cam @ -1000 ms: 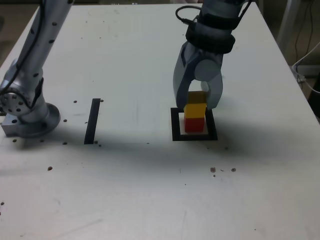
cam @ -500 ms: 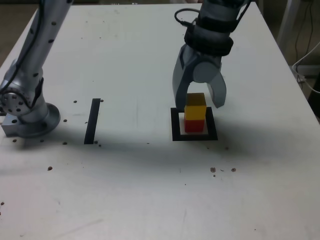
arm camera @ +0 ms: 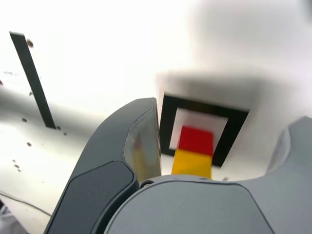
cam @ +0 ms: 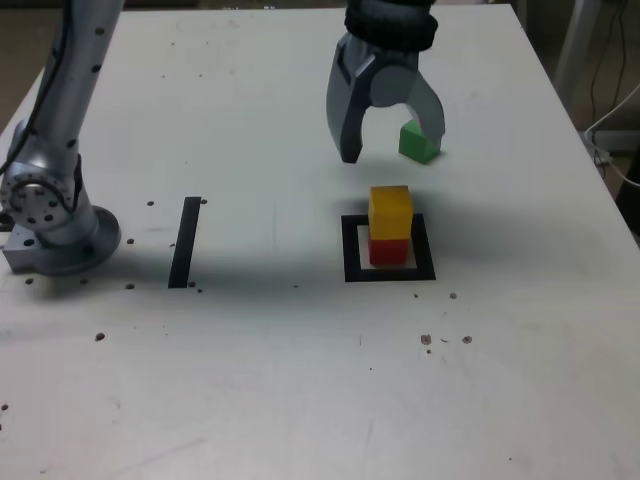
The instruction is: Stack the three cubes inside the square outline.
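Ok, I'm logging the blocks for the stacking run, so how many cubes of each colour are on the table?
Red cube: 1
Yellow cube: 1
Green cube: 1
Total: 3

The yellow cube (cam: 390, 208) sits squarely on the red cube (cam: 389, 250), both upright, inside the square outline (cam: 350, 250), a thick black frame with a white centre. The green cube (cam: 419, 142) lies alone on the table, farther back and slightly to the exterior view's right of the stack.
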